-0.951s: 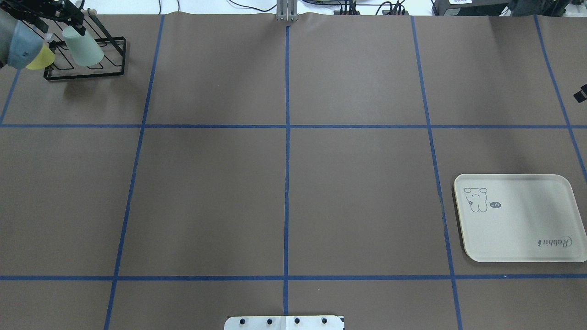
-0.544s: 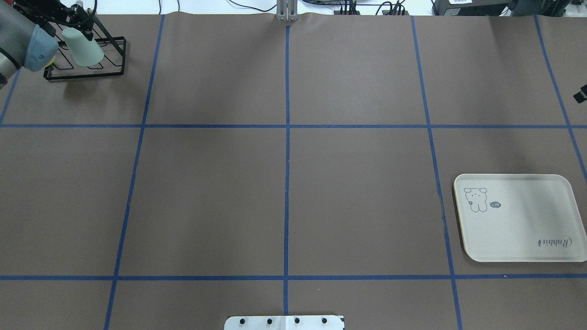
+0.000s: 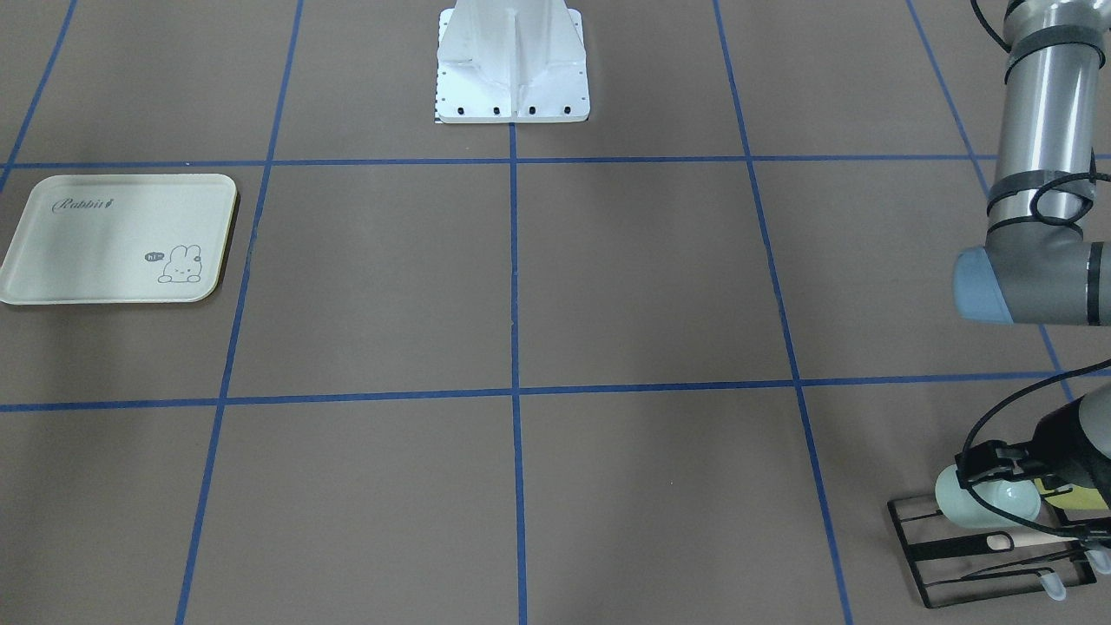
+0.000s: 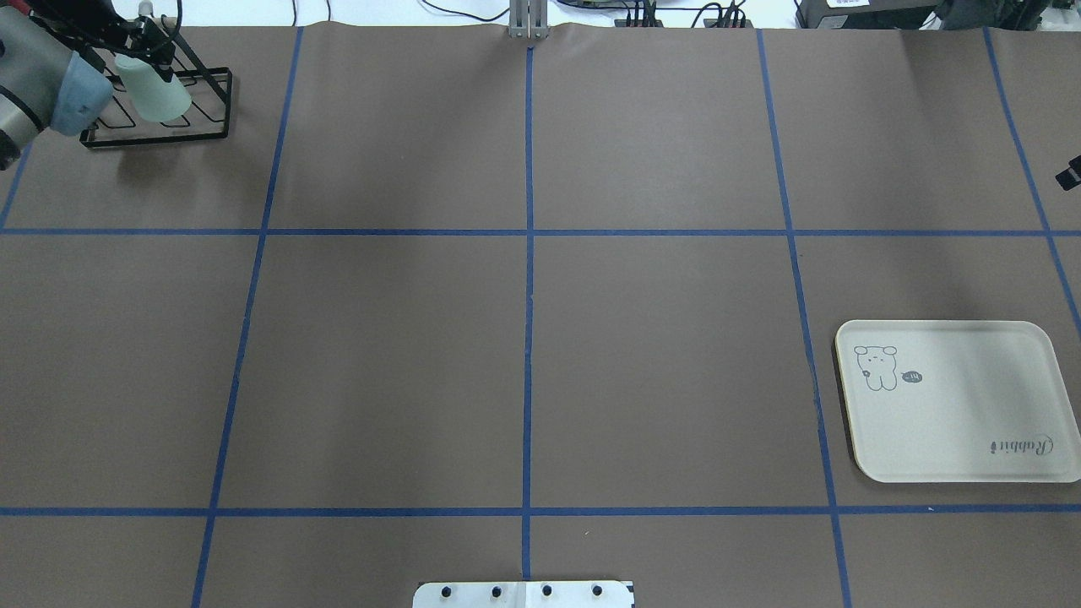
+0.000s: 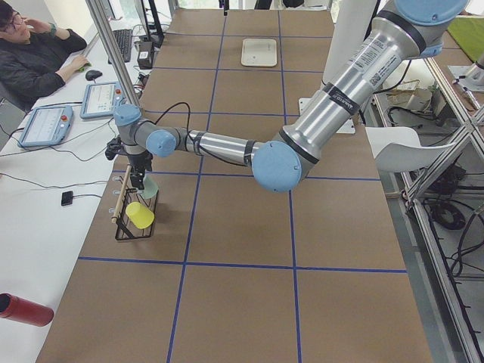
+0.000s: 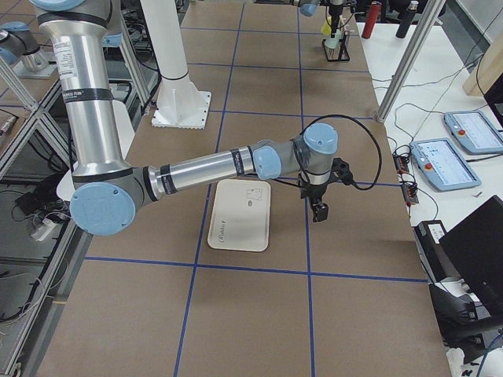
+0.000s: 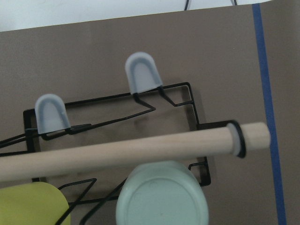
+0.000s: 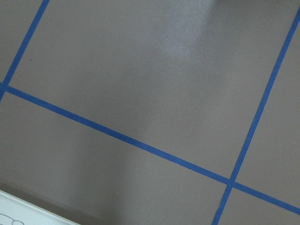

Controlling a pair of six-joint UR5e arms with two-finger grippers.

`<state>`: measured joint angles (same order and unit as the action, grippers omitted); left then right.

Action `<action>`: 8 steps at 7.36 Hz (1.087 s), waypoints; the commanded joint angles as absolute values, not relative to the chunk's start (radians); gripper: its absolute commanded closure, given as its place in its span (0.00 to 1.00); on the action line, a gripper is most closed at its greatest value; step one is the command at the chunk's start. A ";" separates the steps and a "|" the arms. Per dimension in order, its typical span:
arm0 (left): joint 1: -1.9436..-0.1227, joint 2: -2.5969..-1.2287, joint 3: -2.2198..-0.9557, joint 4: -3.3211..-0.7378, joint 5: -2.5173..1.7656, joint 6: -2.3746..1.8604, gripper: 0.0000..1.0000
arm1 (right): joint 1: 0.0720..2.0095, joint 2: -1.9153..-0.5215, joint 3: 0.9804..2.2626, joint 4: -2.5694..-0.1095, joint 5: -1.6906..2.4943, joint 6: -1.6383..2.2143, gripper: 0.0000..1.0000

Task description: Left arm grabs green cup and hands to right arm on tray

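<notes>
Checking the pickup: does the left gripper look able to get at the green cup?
Probably yes: the left gripper hangs close over the green cup on the rack, nothing between; the yellow cup sits beside it.

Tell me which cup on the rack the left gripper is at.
The green cup: the left gripper is at it. The yellow cup sits farther to the robot's left.

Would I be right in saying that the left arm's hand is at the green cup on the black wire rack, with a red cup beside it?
Not quite: beside the green cup is a yellow cup, not a red one, as the exterior left view shows. The left hand is indeed at the green cup on the black wire rack.
</notes>
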<state>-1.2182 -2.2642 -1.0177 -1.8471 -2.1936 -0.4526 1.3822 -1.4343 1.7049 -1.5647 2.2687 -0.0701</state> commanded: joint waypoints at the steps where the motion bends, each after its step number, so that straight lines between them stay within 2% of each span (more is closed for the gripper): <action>1: -1.216 -2.267 -1.009 -1.848 -2.180 -0.453 0.02 | 1.382 -1.434 1.704 -1.565 2.269 -0.071 0.00; 2: -1.215 -2.269 -1.006 -1.850 -2.169 -0.451 0.04 | 1.382 -1.434 1.706 -1.565 2.269 -0.071 0.00; 4: -1.215 -2.275 -1.006 -1.848 -2.168 -0.448 0.21 | 1.382 -1.434 1.704 -1.565 2.269 -0.071 0.00; 6: -1.215 -2.275 -1.006 -1.848 -2.168 -0.449 0.32 | 1.382 -1.434 1.704 -1.565 2.269 -0.069 0.00; 8: -1.215 -2.275 -1.008 -1.848 -2.168 -0.448 0.33 | 1.382 -1.436 1.709 -1.565 2.269 -0.069 0.00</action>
<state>-1.2150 -2.2748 -1.0065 -1.8485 -2.1676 -0.4491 1.3821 -1.4347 1.7068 -1.5647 2.2688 -0.0691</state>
